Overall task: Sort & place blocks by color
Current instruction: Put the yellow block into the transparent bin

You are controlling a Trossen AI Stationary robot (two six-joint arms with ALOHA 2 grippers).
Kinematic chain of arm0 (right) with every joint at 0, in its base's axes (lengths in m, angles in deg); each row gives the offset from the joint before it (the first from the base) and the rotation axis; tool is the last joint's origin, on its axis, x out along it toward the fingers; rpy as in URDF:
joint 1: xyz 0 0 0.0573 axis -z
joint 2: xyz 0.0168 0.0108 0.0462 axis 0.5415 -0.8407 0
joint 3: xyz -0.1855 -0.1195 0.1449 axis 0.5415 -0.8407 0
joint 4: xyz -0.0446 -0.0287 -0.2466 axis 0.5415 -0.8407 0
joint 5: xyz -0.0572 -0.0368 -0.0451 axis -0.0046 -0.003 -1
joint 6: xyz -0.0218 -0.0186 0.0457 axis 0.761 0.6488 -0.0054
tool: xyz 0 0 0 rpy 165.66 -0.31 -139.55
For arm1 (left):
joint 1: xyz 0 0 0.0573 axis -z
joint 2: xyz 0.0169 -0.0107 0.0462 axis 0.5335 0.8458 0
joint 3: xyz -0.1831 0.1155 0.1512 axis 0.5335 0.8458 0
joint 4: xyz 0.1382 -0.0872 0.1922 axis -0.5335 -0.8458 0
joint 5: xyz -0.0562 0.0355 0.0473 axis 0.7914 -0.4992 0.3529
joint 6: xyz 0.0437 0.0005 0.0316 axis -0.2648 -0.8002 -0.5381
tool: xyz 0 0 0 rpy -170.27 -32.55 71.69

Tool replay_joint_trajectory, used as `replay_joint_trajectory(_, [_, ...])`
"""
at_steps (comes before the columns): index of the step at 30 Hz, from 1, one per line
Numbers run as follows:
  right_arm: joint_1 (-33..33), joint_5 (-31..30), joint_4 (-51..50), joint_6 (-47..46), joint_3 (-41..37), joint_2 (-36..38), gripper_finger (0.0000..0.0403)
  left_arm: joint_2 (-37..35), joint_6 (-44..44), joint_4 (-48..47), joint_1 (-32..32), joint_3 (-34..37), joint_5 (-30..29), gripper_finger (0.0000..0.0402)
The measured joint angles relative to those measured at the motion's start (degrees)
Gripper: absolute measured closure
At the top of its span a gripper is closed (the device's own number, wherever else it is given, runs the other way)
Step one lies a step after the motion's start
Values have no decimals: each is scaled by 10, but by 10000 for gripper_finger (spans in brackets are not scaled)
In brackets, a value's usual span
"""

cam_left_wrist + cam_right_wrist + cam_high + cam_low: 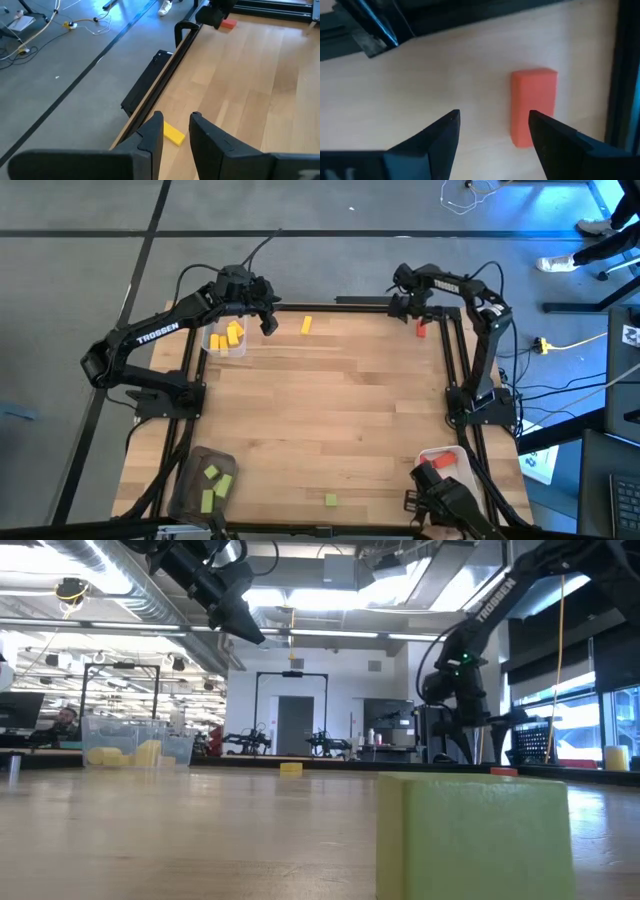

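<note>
A wooden tabletop (330, 410) framed by black rails carries three trays: a clear tray (224, 338) at the far left holding yellow blocks (230, 335), a dark tray (203, 480) at the near left holding light green blocks (214, 485), and a white tray (445, 460) at the near right holding a red block (440, 463). Cables trail over the grey floor (80, 270) beyond the tabletop, and a person's shoes (560, 264) show at the far right.

Three blocks lie loose: a yellow one (306, 325) near the far edge, a red one (421, 330) by the far right rail, and a light green one (331, 500) near the front edge. The low view shows that green block (470, 835) filling the foreground, hiding much of the tabletop behind it.

The left end effector (268, 320) hangs above the tabletop between the clear tray and the loose yellow block, its fingers apart and empty; its wrist view shows the yellow block (173, 134) lying just beyond the fingertips. The right end effector (415, 308) sits at the far right corner, fingers spread wide and empty; its wrist view shows the red block (533, 107), a short matte rectangle, lying flat beside one finger (555, 137), close to the rail.
</note>
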Motion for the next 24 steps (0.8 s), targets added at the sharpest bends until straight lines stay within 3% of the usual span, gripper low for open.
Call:
replay_joint_trajectory(4, [17, 41, -6, 0, 0, 0, 166, 0, 0, 0, 0, 0, 0, 319])
replay_joint_trajectory(11, [39, 54, -12, -1, 0, 0, 166, 0, 0, 0, 0, 0, 0, 319])
replay_joint_trajectory(19, [63, 136, -20, 33, 0, 0, 166, 0, 0, 0, 0, 0, 0, 319])
replay_joint_trajectory(24, [69, 170, -26, -8, 3, 0, 166, 0, -21, 0, 0, 0, 0, 319])
